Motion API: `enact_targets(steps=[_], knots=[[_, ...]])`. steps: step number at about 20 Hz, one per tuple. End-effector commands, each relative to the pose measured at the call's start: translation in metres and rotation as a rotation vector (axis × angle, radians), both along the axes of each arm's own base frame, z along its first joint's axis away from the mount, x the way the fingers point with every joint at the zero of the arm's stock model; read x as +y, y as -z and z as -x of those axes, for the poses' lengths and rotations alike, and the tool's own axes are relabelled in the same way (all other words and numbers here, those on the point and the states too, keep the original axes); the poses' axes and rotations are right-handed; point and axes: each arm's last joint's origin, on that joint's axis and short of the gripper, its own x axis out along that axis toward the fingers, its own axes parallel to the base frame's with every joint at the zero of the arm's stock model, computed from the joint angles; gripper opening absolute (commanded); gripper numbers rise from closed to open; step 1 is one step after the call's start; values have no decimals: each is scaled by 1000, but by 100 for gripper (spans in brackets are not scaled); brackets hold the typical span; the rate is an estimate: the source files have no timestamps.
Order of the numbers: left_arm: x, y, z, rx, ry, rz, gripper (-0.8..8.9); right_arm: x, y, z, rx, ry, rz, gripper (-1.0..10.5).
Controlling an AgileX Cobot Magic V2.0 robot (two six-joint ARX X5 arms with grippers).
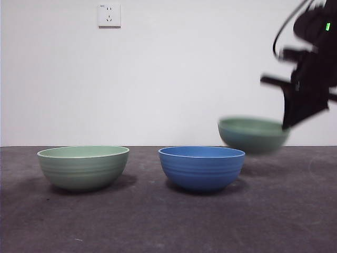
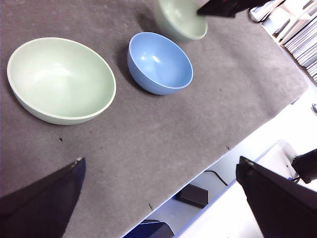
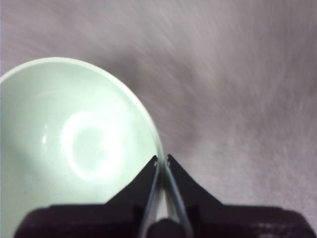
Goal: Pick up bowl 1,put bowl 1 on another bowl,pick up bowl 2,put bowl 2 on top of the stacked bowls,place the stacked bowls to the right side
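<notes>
My right gripper (image 3: 162,159) is clamped on the rim of bowl 1 (image 1: 253,134), one jaw inside the wall, one outside. The pale green bowl hangs clear of the table (image 1: 168,221), beside and above the blue bowl (image 1: 201,167). Bowl 2 (image 1: 83,166) rests beyond it. My left gripper (image 2: 158,198) hovers with jaws spread.

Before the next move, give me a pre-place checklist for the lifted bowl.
1. Grip: right gripper clamped on the rim of the pale green ribbed bowl - ok.
2. Lift: that bowl hangs off the dark grey table mat - ok.
3. Target: round blue ribbed bowl upright, nothing in it - ok.
4. Alignment: held bowl is off to one side of the blue one, not above it - not ok.
5. Second pale green bowl stands apart - ok.
6. Left gripper open, away from the bowls - ok.
</notes>
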Motion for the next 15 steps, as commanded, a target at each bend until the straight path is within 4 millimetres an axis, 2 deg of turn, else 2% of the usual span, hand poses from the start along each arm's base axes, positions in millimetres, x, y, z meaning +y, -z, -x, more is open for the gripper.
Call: enact_targets(steps=[1,3,8,10,15], knots=[[0,-1,0,-11,4,-1,658,11,-30,13,-80,-53,-38,-17],[0,-1,0,-11,2,-3,658,24,-39,24,-81,-102,-36,-17],[0,-1,-1,-9,-14,-19,658,66,-35,39,-32,-259,-3,-17],[0,-1,-1,-9,-14,-20,658,79,-30,41,-15,-290,13,-17],[0,-1,-1,-9,-15,-20,658,98,3,36,92,-330,77,-17]])
